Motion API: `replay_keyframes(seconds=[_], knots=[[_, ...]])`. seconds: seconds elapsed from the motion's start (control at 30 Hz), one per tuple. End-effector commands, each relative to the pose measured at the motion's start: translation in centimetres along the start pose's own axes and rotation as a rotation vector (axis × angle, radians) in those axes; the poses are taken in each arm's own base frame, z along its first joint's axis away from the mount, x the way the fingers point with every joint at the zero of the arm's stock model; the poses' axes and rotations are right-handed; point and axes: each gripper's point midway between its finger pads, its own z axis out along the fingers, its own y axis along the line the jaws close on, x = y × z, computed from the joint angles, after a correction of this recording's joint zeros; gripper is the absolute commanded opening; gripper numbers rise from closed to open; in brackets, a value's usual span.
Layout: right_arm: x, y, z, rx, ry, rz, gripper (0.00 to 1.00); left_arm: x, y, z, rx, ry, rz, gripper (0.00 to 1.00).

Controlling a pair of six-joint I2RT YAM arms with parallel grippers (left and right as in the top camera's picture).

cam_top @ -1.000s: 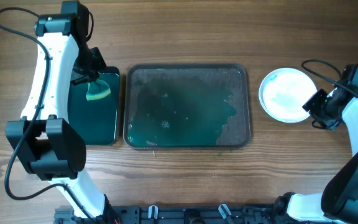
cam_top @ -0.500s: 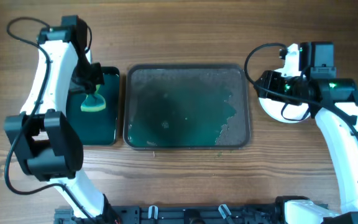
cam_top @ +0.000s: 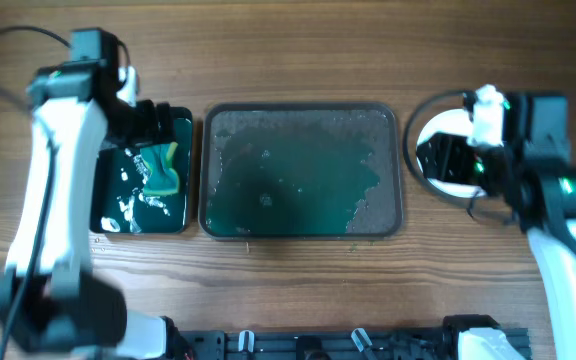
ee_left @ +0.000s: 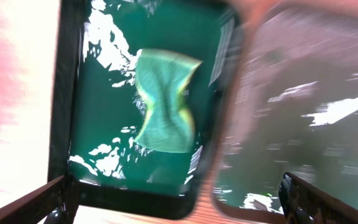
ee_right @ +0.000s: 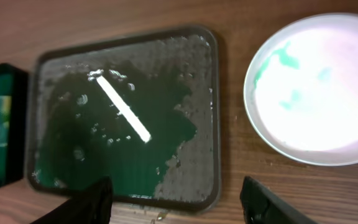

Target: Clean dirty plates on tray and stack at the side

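So the tray (cam_top: 393, 215) sits in the middle of the wooden counter (cam_top: 298, 50). It's got a big puddle of green water (cam_top: 298, 180) in it, with grey gritty stuff along the top and right edges. There are no plates on it right now.

The one plate (ee_right: 316, 93) I can see is white with a few green smears. It's flat on the counter just right of the tray, close to it but not touching. From overhead the right arm covers a good part of it.

The right gripper (ee_right: 176, 205) is spread wide with nothing in it. Its two fingers (ee_right: 89, 202) poke in at the bottom of the wrist view, above the tray's near edge and the strip of counter next to the plate.

On the left there's a black tub (cam_top: 103, 195) right up against the tray's left side, also full of green water. The yellow-green sponge (ee_left: 165, 102) is lying in it, kind of crumpled and pinched in the middle, toward the tray side of the tub.

The left gripper (ee_left: 176, 199) hangs over the tub, also spread wide and empty, and it isn't touching the sponge. The left wrist view is pretty smeared, so I can't make out finer detail there.
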Motion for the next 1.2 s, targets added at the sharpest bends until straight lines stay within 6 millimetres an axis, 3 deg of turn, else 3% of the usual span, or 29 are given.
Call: replay_keyframes(seconds=[0.0, 0.1, 0.13, 0.17, 0.3, 0.37, 0.6, 0.67, 0.73, 0.87, 0.97, 1.03, 1.17], knots=[[0.8, 1.4, -4.3, -0.034, -0.094, -0.087, 0.68, 0.4, -2.3, -7.8, 0.173, -0.200, -0.003, 1.00], [2.5, 1.9, -7.4, -0.041, -0.154, -0.122, 0.72, 0.9, -2.3, -10.2, 0.181, -0.274, 0.003, 1.00], [2.9, 2.1, -8.4, -0.045, -0.184, -0.130, 0.81, 1.0, -2.3, -10.5, 0.182, -0.283, 0.004, 1.00], [3.1, 2.3, -9.1, -0.050, -0.210, -0.131, 1.00, 1.0, -2.3, -10.6, 0.182, -0.285, 0.004, 1.00], [3.7, 2.8, -11.5, -0.064, -0.300, -0.149, 1.00, 1.0, -2.3, -10.5, 0.182, -0.284, 0.004, 1.00], [3.8, 2.8, -11.5, -0.076, -0.299, -0.066, 1.00, 1.0, -2.3, -10.5, 0.182, -0.284, 0.004, 1.00], [3.8, 2.8, -11.5, -0.078, -0.298, -0.053, 1.00, 1.0, -2.3, -10.5, 0.182, -0.284, 0.004, 1.00], [2.7, 2.8, -11.3, -0.079, -0.338, -0.065, 1.00, 1.0, -2.3, -10.5, 0.182, -0.284, 0.004, 1.00], [1.5, 2.0, -11.8, -0.034, -0.455, -0.077, 1.00, 1.0, -2.3, -10.5, 0.182, -0.284, 0.004, 1.00], [2.1, 1.9, -13.4, -0.069, -0.759, -0.167, 1.00, 1.0, -2.3, -10.5, 0.182, -0.284, 0.004, 1.00], [2.0, 1.8, -12.9, -0.081, -1.018, -0.292, 1.00, 1.0, -2.3, -10.5, 0.181, -0.284, 0.004, 1.00], [2.4, 1.3, -11.3, -0.098, -1.131, -0.316, 1.00, 1.0, -2.3, -10.5, 0.182, -0.284, 0.004, 1.00], [3.2, 0.7, -7.5, -0.130, -1.126, -0.325, 1.00, 1.0, -2.3, -10.5, 0.182, -0.284, 0.004, 1.00]])
